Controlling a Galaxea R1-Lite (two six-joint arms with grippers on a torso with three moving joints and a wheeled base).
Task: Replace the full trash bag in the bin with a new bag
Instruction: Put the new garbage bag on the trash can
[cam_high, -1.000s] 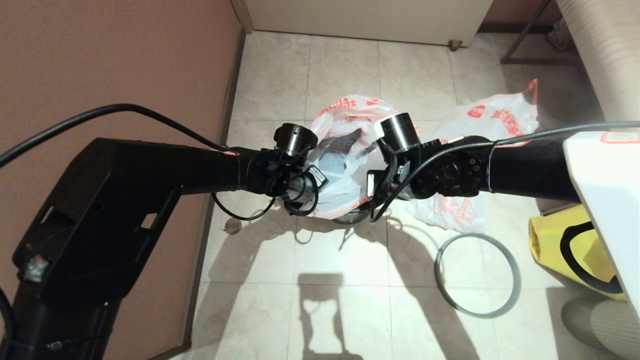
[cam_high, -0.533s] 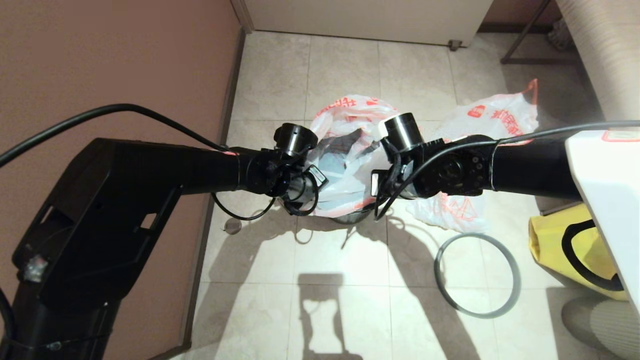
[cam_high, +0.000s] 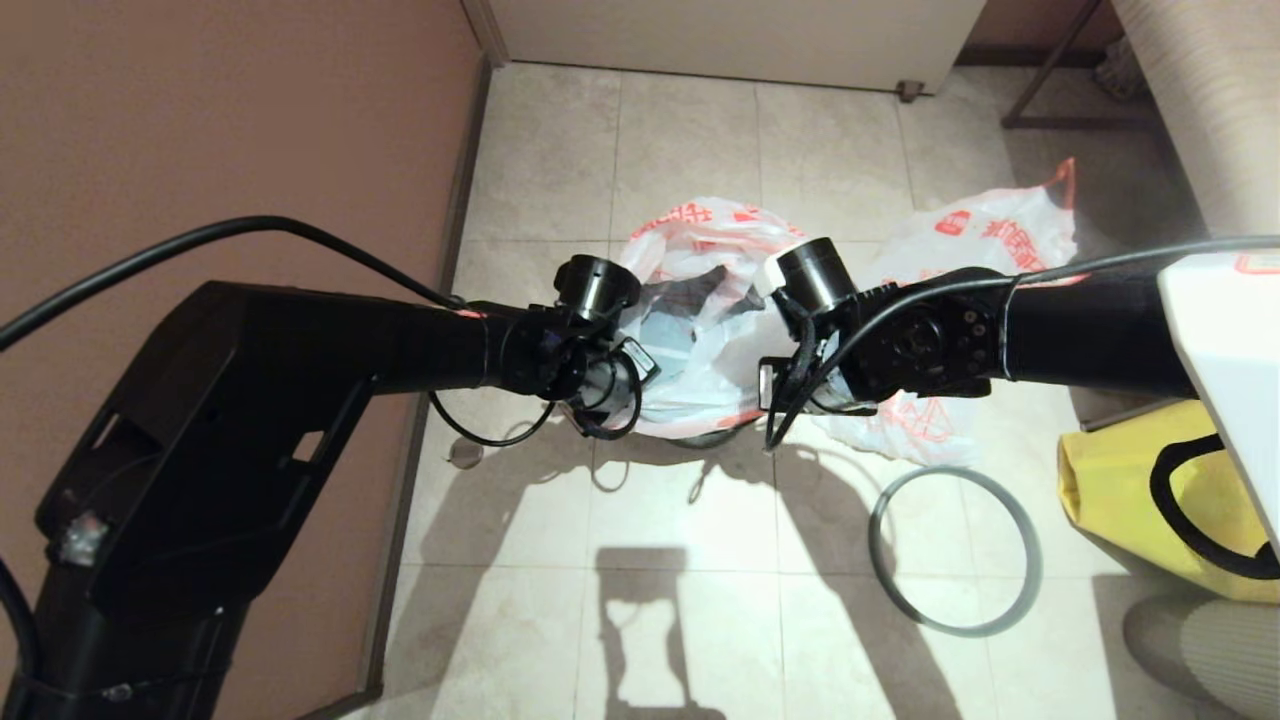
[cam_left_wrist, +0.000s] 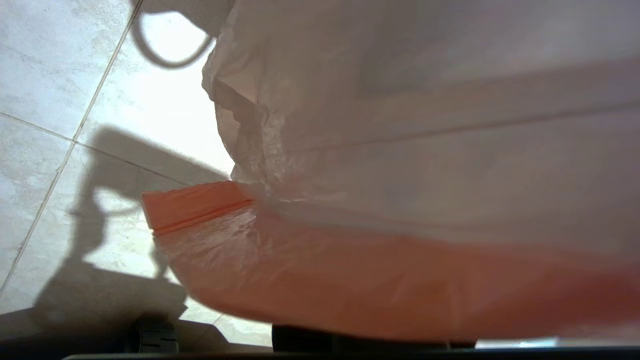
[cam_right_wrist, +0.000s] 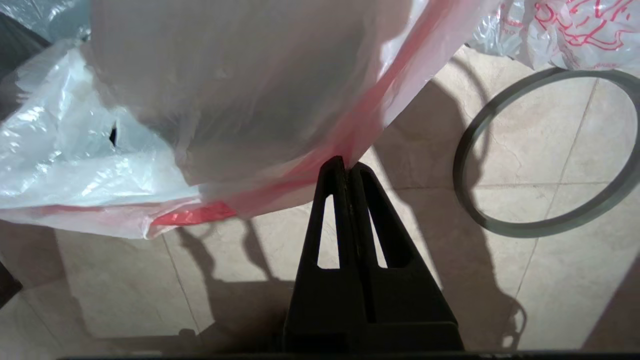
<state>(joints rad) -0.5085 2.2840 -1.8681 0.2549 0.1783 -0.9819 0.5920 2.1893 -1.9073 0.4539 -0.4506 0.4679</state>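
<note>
Right gripper (cam_right_wrist: 345, 162) has just snapped shut, so its fingers are now pressing together on the red edge of the new bag (cam_high: 700, 300) at the bin's (cam_high: 700, 438) right side. Left gripper (cam_high: 605, 385) is staying closed at the bin's left side, bag draping over it, though I can't see its grip. With 2 sides covered, spreading the bag over the bin looks next. The full trash bag (cam_high: 990, 240) and the grey ring (cam_high: 955, 550) are lying right of the bin.

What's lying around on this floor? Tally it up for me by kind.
Printed white bags: 2 (bag over the bin, bag on the floor)
Black bin: 1, mostly hidden under its bag
Grey ring: 1
Yellow bag: 1
Total: 5
</note>
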